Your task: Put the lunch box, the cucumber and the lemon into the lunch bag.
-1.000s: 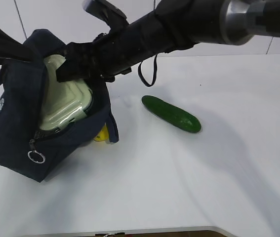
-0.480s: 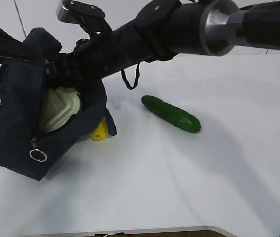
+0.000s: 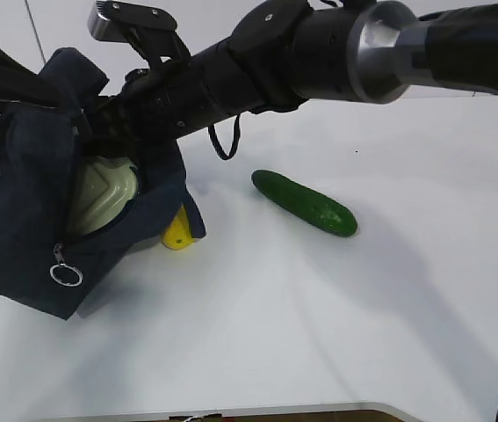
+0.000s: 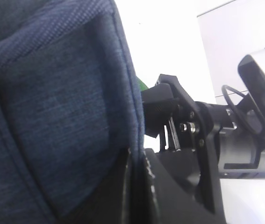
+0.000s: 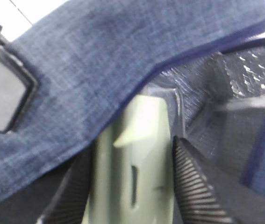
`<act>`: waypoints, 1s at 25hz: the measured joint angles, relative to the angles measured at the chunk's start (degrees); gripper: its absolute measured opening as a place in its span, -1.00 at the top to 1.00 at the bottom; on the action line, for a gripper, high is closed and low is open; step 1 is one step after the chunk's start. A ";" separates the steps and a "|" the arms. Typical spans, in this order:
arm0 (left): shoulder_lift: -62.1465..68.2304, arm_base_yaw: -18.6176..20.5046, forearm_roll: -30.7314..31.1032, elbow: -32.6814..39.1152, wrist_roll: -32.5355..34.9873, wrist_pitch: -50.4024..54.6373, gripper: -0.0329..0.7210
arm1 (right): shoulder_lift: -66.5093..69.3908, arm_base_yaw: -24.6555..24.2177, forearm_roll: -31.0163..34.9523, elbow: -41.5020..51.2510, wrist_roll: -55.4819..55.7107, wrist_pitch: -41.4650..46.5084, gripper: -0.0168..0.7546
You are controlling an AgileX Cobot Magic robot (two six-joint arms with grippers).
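My right jaws astride sage-lidded clear glass lunch box (image 5: 132, 177), seated in mouth of soft navy fabric lunch bag (image 3: 20, 220). Left jaws clenched on bag rim. Box likely heavy, slick, breakable: hold by long sides. Glossy dark-green cucumber (image 3: 305, 202) on white surface (image 3: 319, 334); small yellow lemon (image 3: 176, 234) beside bag.

Lunch bag (image 3: 20, 229): coarse woven navy cloth, matt, w/ smooth piped edging; lining (image 5: 225, 88) looks quilted and slightly shiny, poss. foil-type, view too blurred to be sure. Ring pull (image 3: 65, 275): bright metal. Lunch box (image 3: 99, 198): lid of pale green plastic, smooth, satin sheen. Cucumber (image 3: 306, 203): glossy, faintly bumpy skin. Lemon (image 3: 177, 233): matt yellow rind. Table (image 3: 319, 334): smooth white, low sheen. Right gripper pads (image 5: 193, 186): ribbed black, rubber-like.
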 joint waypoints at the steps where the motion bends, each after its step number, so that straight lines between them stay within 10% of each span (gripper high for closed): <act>1: 0.00 0.00 0.00 0.00 0.00 0.00 0.95 | 0.00 0.00 0.00 0.00 0.00 0.00 -0.10; 17: 0.00 0.00 0.91 0.00 0.00 0.35 0.95 | 0.00 0.10 -0.36 -0.21 -0.76 0.73 -0.27; 25: 0.00 0.00 4.18 -0.12 0.14 0.45 0.95 | -0.11 0.12 -13.93 -7.02 3.67 8.16 -0.27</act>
